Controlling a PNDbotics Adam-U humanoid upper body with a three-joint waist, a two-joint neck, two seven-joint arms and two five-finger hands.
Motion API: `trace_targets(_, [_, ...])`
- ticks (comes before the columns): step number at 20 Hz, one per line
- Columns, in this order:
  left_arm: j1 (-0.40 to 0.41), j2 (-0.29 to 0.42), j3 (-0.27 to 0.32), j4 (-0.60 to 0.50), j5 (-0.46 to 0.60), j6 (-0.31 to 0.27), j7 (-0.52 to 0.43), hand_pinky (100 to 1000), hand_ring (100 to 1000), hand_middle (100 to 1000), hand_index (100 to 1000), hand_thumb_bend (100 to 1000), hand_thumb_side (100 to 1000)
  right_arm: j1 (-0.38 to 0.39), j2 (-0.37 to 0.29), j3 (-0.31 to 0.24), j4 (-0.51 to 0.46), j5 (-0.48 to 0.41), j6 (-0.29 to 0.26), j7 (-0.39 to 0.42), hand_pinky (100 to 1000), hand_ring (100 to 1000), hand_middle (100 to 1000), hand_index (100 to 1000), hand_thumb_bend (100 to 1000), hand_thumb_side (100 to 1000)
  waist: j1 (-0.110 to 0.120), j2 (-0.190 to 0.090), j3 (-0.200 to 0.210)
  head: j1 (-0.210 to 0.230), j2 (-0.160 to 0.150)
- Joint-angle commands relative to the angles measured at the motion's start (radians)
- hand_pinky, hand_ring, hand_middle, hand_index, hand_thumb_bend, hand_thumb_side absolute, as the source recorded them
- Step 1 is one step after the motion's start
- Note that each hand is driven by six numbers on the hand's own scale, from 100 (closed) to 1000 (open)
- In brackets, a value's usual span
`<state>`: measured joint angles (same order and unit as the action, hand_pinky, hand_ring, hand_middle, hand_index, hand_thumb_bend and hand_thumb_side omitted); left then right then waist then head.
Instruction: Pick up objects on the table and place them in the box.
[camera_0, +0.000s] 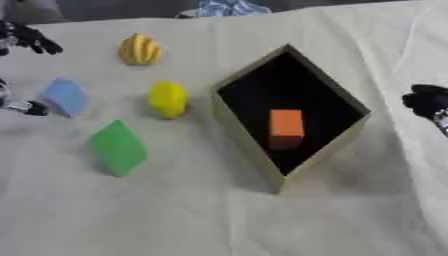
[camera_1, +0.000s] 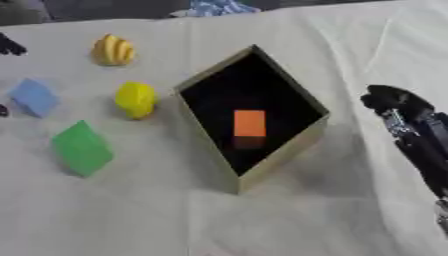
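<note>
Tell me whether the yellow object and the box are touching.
Apart. In the left eye view a strip of bare cloth separates the yellow object from the near left wall of the box; the right eye view shows the same gap.

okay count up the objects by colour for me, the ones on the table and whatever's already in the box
Yellow: 2, a ridged one and a smooth one, on the table
Blue: 1, block, on the table
Green: 1, block, on the table
Orange: 1, block, inside the box
Total: 5, with 4 still on the table
</note>
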<state>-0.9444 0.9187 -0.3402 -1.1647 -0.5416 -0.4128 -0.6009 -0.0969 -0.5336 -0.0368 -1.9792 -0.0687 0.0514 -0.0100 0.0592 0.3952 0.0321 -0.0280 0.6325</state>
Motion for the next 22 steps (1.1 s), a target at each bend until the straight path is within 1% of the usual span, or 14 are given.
trace_targets(1, [-0.024, 0.024, 0.022, 0.002, 0.007, -0.011, -0.029, 863, 832, 810, 923, 677, 338, -0.008, -0.024, -0.006, -0.021, 0.005, -0.003, 0.002, 924, 859, 758, 850, 100, 782, -0.002, -0.018, 0.002, 0.003, -0.011])
trace_targets(2, [-0.025, 0.024, 0.024, 0.003, 0.007, -0.012, -0.032, 856, 818, 786, 887, 622, 167, -0.008, -0.024, -0.006, -0.021, 0.005, -0.003, 0.002, 924, 859, 758, 848, 100, 784, -0.002, -0.017, 0.001, 0.004, -0.012])
trace_targets(3, [-0.029, 0.022, 0.029, 0.005, 0.001, -0.010, -0.027, 853, 812, 778, 879, 592, 149, -0.008, -0.023, -0.006, -0.021, 0.005, -0.003, 0.002, 924, 859, 758, 847, 100, 784, -0.003, -0.015, 0.000, 0.006, -0.014])
trace_targets(7, [-0.042, 0.002, 0.041, 0.033, -0.032, -0.007, 0.012, 843, 796, 757, 858, 522, 105, -0.009, -0.019, -0.006, -0.021, 0.004, -0.002, 0.002, 924, 858, 758, 846, 100, 787, -0.004, -0.012, -0.003, 0.010, -0.020])
trace_targets(10, [-0.048, -0.008, 0.045, 0.051, -0.054, -0.011, 0.046, 837, 788, 745, 839, 502, 114, -0.008, -0.017, -0.006, -0.021, 0.004, -0.002, 0.002, 924, 858, 757, 845, 100, 788, -0.005, -0.010, -0.006, 0.012, -0.022])
trace_targets(12, [-0.053, -0.013, 0.048, 0.057, -0.067, -0.013, 0.073, 833, 781, 735, 827, 507, 138, -0.008, -0.017, -0.007, -0.021, 0.004, -0.002, 0.002, 924, 858, 757, 845, 100, 789, -0.006, -0.008, -0.006, 0.012, -0.023])
trace_targets(14, [-0.056, -0.020, 0.047, 0.065, -0.080, -0.016, 0.098, 833, 781, 737, 824, 533, 149, -0.009, -0.016, -0.006, -0.021, 0.003, -0.003, 0.002, 924, 858, 757, 845, 100, 789, -0.007, -0.005, -0.007, 0.013, -0.025])
trace_targets(17, [-0.062, -0.031, 0.043, 0.081, -0.109, -0.031, 0.117, 834, 783, 737, 825, 622, 158, -0.011, -0.015, -0.007, -0.021, 0.003, -0.003, 0.003, 924, 857, 757, 844, 100, 790, -0.008, -0.001, -0.009, 0.016, -0.027])
trace_targets(19, [-0.064, -0.036, 0.042, 0.092, -0.127, -0.042, 0.119, 834, 784, 738, 827, 651, 139, -0.011, -0.014, -0.008, -0.021, 0.003, -0.004, 0.002, 924, 857, 757, 844, 100, 791, -0.008, 0.001, -0.010, 0.017, -0.027])
trace_targets(22, [-0.071, -0.048, 0.046, 0.116, -0.150, -0.051, 0.117, 834, 785, 739, 830, 654, 133, -0.012, -0.012, -0.009, -0.021, 0.002, -0.005, 0.001, 924, 857, 757, 843, 100, 792, -0.008, 0.005, -0.012, 0.020, -0.028])
